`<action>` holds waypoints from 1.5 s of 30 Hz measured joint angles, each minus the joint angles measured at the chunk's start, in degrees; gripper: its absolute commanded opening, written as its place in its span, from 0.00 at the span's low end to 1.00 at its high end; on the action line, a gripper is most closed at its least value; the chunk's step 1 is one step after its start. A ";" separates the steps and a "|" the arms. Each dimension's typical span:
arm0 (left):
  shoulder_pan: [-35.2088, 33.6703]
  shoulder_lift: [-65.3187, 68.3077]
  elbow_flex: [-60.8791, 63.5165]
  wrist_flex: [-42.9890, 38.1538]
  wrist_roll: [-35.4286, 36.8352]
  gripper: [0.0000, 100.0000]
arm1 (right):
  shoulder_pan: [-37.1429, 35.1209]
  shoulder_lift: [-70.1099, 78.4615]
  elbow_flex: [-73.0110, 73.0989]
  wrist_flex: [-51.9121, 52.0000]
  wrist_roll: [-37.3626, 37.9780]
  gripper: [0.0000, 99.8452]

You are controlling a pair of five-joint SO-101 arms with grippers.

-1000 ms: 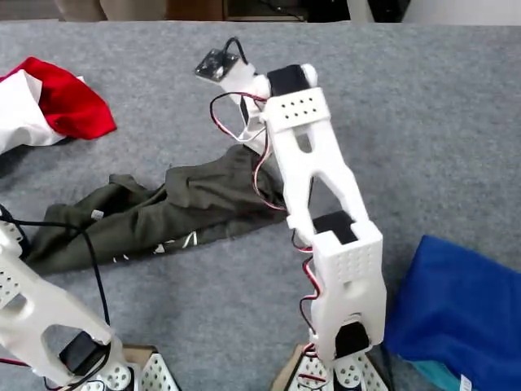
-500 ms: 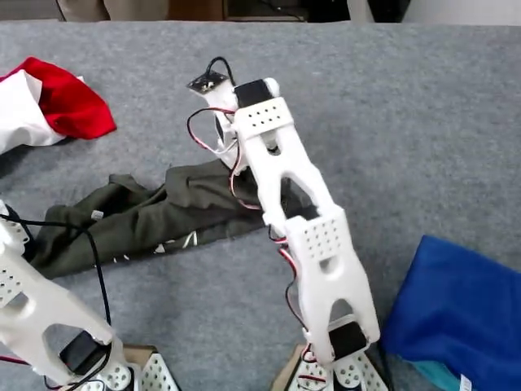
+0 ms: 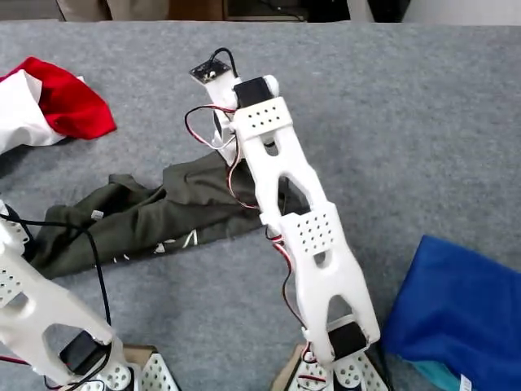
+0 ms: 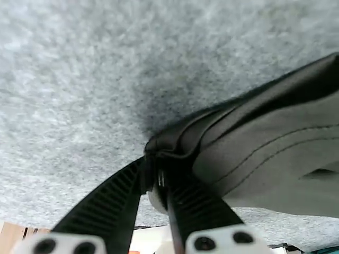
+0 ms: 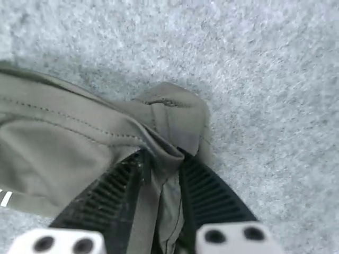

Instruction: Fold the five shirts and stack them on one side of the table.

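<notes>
Currently the left fingers (image 4: 103,203) and right fingers (image 5: 212,196) each pinch an end of the olive shirt (image 3: 163,216).

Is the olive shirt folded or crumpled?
Crumpled: the olive shirt lies bunched, ends pinched by left gripper and right gripper.

The olive shirt (image 3: 163,216) lies crumpled in a long, twisted band across the middle. One end is pinched in the left gripper (image 4: 153,168), the other in the right gripper (image 5: 161,159). A red shirt (image 3: 69,102) lies bunched against a white shirt (image 3: 20,122) at the far left. A blue shirt (image 3: 460,314) lies at the near right.
</notes>
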 measured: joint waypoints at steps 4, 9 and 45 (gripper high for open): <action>0.00 0.00 0.00 0.00 0.00 0.02 | 0.00 0.00 -0.09 0.00 0.00 0.08; 0.00 0.00 0.00 0.00 0.00 0.02 | 0.00 0.00 -1.14 0.00 -0.09 0.08; -5.80 -9.85 0.00 0.00 0.00 0.06 | 1.41 -5.19 -17.58 0.18 4.31 0.00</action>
